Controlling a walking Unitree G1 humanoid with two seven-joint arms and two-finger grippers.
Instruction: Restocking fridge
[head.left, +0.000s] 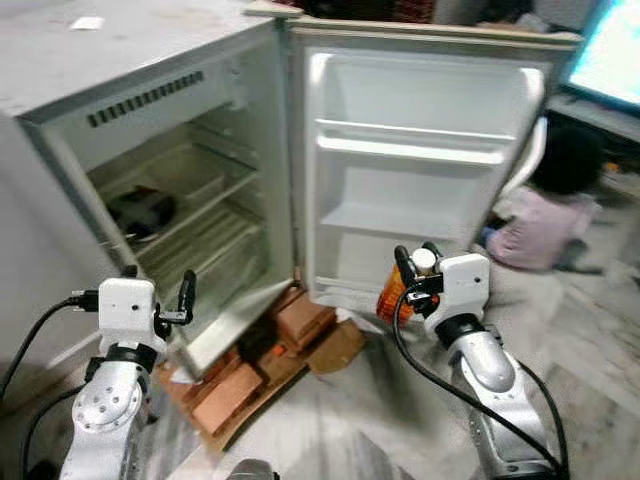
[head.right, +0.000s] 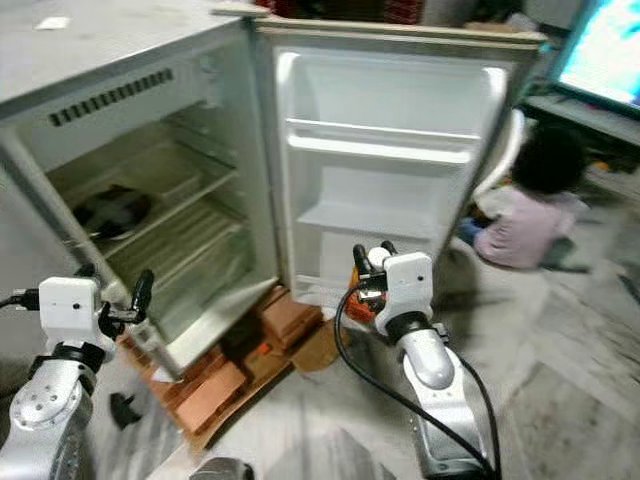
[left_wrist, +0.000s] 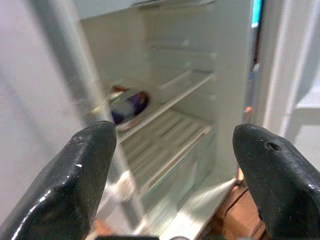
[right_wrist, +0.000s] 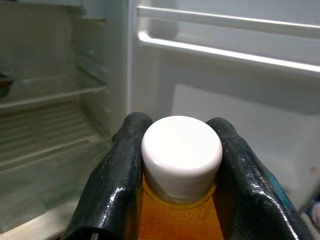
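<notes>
A small white fridge (head.left: 150, 110) stands open, its door (head.left: 420, 160) swung wide to the right with bare door shelves. My right gripper (head.left: 414, 262) is shut on an orange bottle (right_wrist: 180, 215) with a white cap (right_wrist: 181, 150), held in front of the lower part of the door. The bottle (head.left: 393, 295) hangs below the fingers. My left gripper (head.left: 160, 285) is open and holds nothing, low at the fridge's front left edge. A dark item (head.left: 140, 212) lies on the upper wire shelf inside.
The fridge rests on bricks (head.left: 300, 320) and flattened cardboard (head.left: 335, 348). A person (head.left: 548, 215) in a pink top sits on the floor to the right of the door, below a lit screen (head.left: 612, 55). Black cables trail along both arms.
</notes>
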